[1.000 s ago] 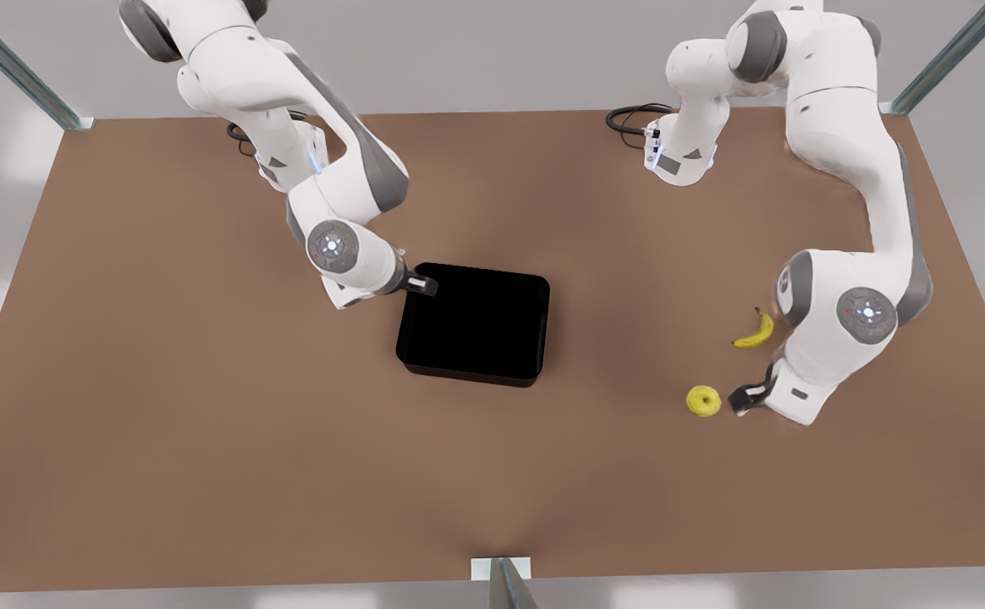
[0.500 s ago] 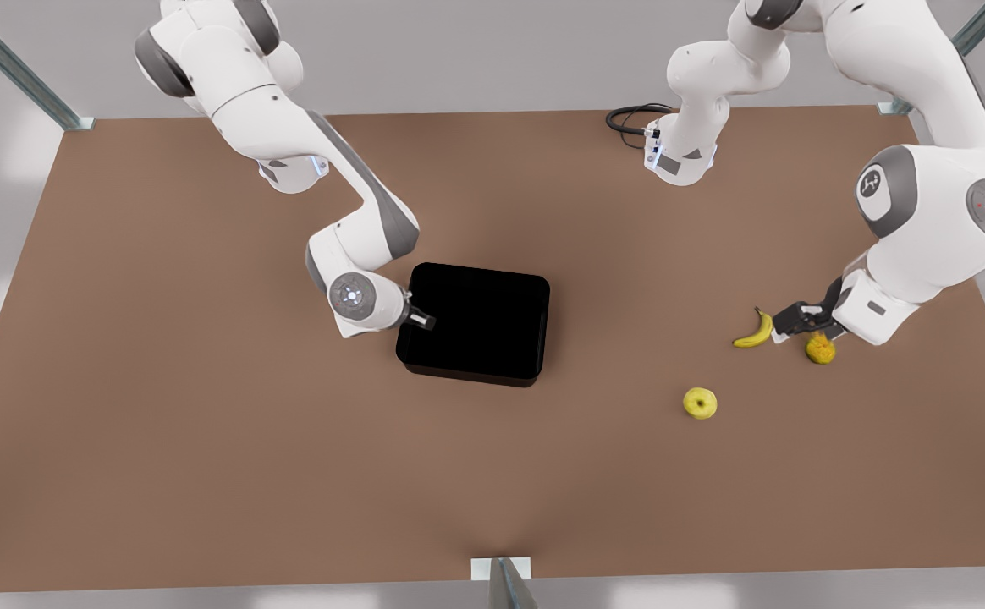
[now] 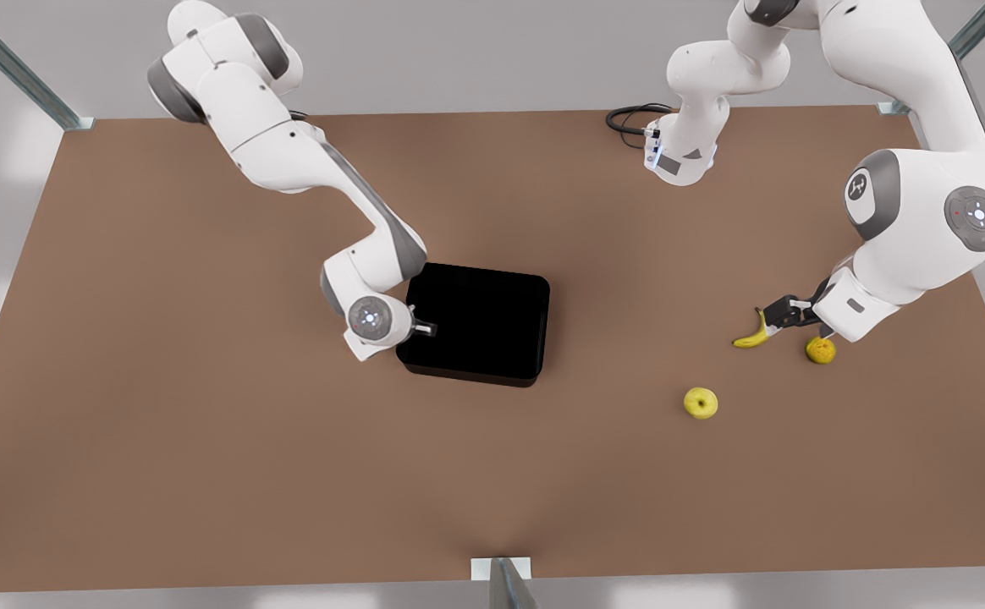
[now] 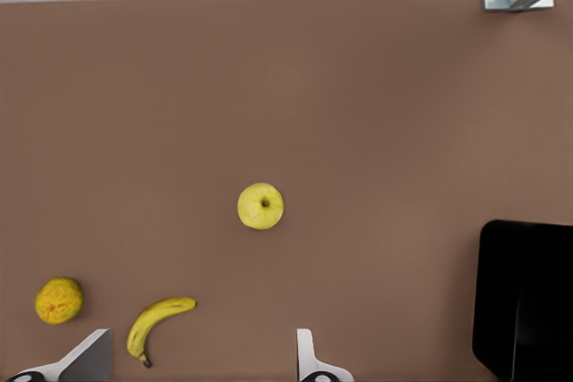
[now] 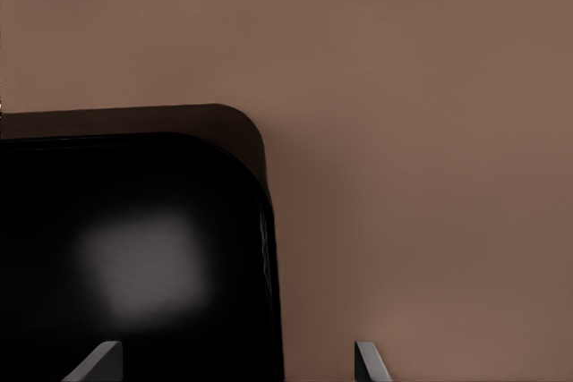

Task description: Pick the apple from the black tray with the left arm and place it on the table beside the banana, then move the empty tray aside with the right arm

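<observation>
1. Left hand (image 3: 776,315) hangs above the banana (image 3: 753,335), fingers (image 4: 89,355) spread apart, nothing between them. Its job looks done, so it waits.
2. Apple (image 3: 701,403) sits on the tabletop (image 3: 205,440), off the tray, a bit apart from the left hand and near the banana, not touching it. From the wrist cam: apple (image 4: 260,206) out ahead of the hand, banana (image 4: 154,325) just beside one finger, orange-yellow round fruit (image 4: 59,300) on the banana's far side.
3. Right hand (image 3: 421,328) is at the black tray (image 3: 475,321), w/ fingers (image 5: 365,362) apart and straddling the tray wall (image 5: 267,248) near a rounded corner. One finger inside, one outside. Not clamped yet.
4. Step in hand, by my read: grip the wall, then slide the empty tray aside.
5. Risks:
 - low, glossy wall → thin bite; could slip out once the pull starts.
 - grip near a corner, off-centre → tray may swivel instead of sliding straight.
 - drag toward the fruit side → tray could knock the apple rolling, away from the banana.
 - left hand well above the banana; a small drift won't nudge it.
</observation>
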Motion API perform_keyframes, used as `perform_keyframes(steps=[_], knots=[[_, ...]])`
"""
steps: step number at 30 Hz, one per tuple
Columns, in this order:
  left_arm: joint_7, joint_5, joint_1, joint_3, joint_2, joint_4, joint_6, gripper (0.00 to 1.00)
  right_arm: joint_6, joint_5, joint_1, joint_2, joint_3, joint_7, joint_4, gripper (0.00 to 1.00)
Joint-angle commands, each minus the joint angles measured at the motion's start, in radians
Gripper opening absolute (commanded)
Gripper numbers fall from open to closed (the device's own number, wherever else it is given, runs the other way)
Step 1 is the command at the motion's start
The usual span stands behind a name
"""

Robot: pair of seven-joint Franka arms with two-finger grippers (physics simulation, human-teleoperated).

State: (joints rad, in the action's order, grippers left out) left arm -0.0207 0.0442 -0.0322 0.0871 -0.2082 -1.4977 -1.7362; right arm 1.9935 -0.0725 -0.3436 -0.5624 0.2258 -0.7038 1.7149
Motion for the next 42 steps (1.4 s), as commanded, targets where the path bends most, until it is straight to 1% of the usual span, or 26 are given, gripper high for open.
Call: perform_keyframes(steps=[1,3,5,9,11,13,16,18,20,22,26,30,33,35,42], knots=[[-0.082,-0.001,0.000,0.000,0.001,0.001,-0.003,1.00,0.014,-0.001,0.000,-0.010,0.007,0.262,0.002,0.96],[-0.082,-0.001,0.000,0.000,0.001,0.001,-0.003,1.00,0.013,-0.003,0.000,-0.016,0.029,0.262,0.011,0.96],[-0.082,-0.001,0.000,0.000,0.000,0.001,-0.003,1.00,0.013,-0.004,0.006,-0.028,0.029,0.262,0.009,0.95],[-0.082,-0.001,0.000,-0.001,0.000,0.001,-0.005,1.00,0.008,-0.021,0.023,-0.028,0.027,0.270,0.009,0.82],[-0.082,-0.001,0.000,-0.001,0.000,0.001,-0.005,1.00,0.010,-0.021,0.025,-0.036,0.027,0.270,0.009,0.81],[-0.082,-0.001,0.000,-0.001,0.000,0.001,-0.005,1.00,0.008,-0.027,0.025,-0.036,0.027,0.268,0.009,0.72],[-0.082,-0.001,0.000,-0.001,0.000,0.001,-0.009,1.00,0.001,-0.049,0.025,-0.036,0.027,0.268,0.008,0.54],[-0.082,-0.001,0.000,-0.001,-0.002,0.001,-0.011,1.00,0.001,-0.049,0.025,-0.036,0.027,0.270,0.008,0.49],[-0.082,-0.001,0.000,-0.001,-0.002,0.001,-0.011,1.00,-0.001,-0.050,0.026,-0.036,0.027,0.268,0.008,0.40],[-0.082,-0.001,0.000,-0.001,-0.002,0.001,-0.011,1.00,-0.001,-0.050,0.026,-0.036,0.027,0.268,0.008,0.33],[-0.084,-0.001,0.000,-0.001,-0.002,0.002,-0.013,1.00,-0.007,-0.055,0.026,-0.033,0.027,0.267,0.006,0.26],[-0.082,-0.003,0.000,-0.001,0.000,0.002,-0.011,1.00,-0.009,-0.056,0.025,-0.030,0.026,0.265,0.003,0.22],[-0.084,-0.001,0.000,-0.001,-0.002,0.002,-0.011,1.00,-0.051,-0.056,0.025,-0.016,0.024,0.265,-0.008,0.20],[-0.084,-0.001,0.000,-0.001,-0.002,0.002,-0.011,1.00,-0.053,-0.056,0.025,-0.008,0.024,0.262,-0.008,0.20],[-0.084,-0.003,0.000,-0.003,-0.002,0.002,-0.011,1.00,-0.214,-0.055,0.028,0.079,0.012,0.268,-0.046,0.19]])
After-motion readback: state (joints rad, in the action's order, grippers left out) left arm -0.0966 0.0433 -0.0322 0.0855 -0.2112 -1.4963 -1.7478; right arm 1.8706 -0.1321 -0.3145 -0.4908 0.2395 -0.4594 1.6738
